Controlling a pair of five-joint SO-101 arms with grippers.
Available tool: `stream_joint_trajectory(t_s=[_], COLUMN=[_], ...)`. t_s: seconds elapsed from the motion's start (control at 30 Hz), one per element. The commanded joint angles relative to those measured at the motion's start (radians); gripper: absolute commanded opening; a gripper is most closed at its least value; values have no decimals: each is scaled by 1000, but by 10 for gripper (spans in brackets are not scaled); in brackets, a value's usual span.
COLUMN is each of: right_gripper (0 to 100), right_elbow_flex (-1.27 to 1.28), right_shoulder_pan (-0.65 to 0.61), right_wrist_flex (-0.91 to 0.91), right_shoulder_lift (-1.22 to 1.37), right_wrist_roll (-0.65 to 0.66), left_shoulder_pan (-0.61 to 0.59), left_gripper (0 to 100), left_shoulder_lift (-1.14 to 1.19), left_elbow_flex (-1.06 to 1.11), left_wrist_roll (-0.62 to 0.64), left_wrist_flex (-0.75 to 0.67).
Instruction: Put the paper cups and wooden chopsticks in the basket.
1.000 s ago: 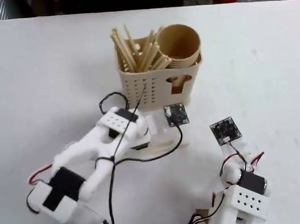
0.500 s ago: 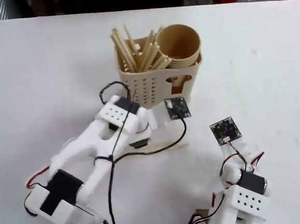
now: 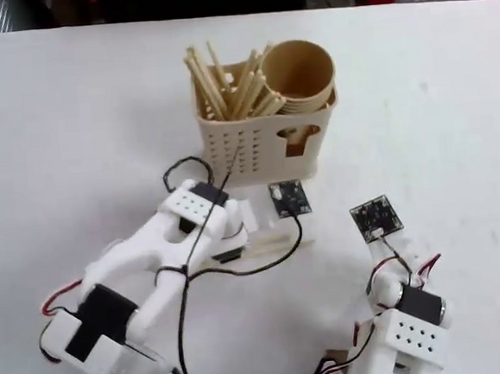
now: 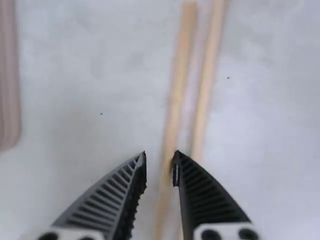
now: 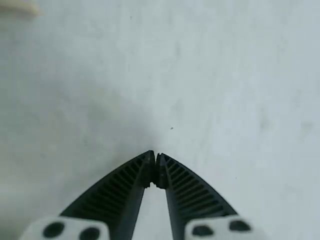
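Wooden and slender, the loose pair of chopsticks (image 4: 177, 100) lies flat on the white worktop (image 3: 72, 123), the two sticks side by side and almost parallel, just in front of the basket (image 3: 256, 147) and not yet inside it. The basket already holds the stored chopsticks (image 3: 225, 85), standing on end in one compartment, and the paper cups (image 3: 297, 71), nested upright in the other. The left pincer (image 4: 159, 162) is set low over the loose pair, its jaws parted by only a narrow gap with one stick running between the tips; the second stick lies just outside one jaw. Whether the pads are pressing on the stick cannot be determined. The right pincer (image 5: 155, 170) has its jaws fully together, holds nothing, and is positioned over bare worktop. Handling judgement: each stick is likely very light and stiff, with a smooth surface that can roll or pivot in the jaws. A grip near mid-length should limit swinging, while a grip close to one end will probably let the free end droop. Closing across both sticks at once risks one slipping out. Moderate closing force should be enough, as the wood is unlikely to crush.
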Motion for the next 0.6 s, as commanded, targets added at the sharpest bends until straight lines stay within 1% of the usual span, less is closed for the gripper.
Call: stream_joint_trajectory(t_s=[0.0,0.03,0.2,0.23,0.3,0.47,0.57], right_gripper=[17,17,17,17,17,17,17], right_elbow_flex=[-3,-3,-3,-3,-3,-3,-3], right_shoulder_pan=[-10,-10,-10,-10,-10,-10,-10], right_wrist_flex=[2,2,2,2,2,2,2], right_shoulder_lift=[-8,-8,-8,-8,-8,-8,-8], right_wrist_roll=[15,15,14,14,14,14,14], left_shoulder_pan=[-7,-8,-7,-7,-8,-8,-8], left_gripper=[110,110,101,84,18,23,23], left_shoulder_lift=[1,24,160,183,209,151,19], left_elbow_flex=[-17,-44,-201,-226,-258,-270,-296], left_wrist_roll=[-12,-9,-12,-14,-14,-14,-14], left_wrist_flex=[-46,-38,92,110,132,144,230])
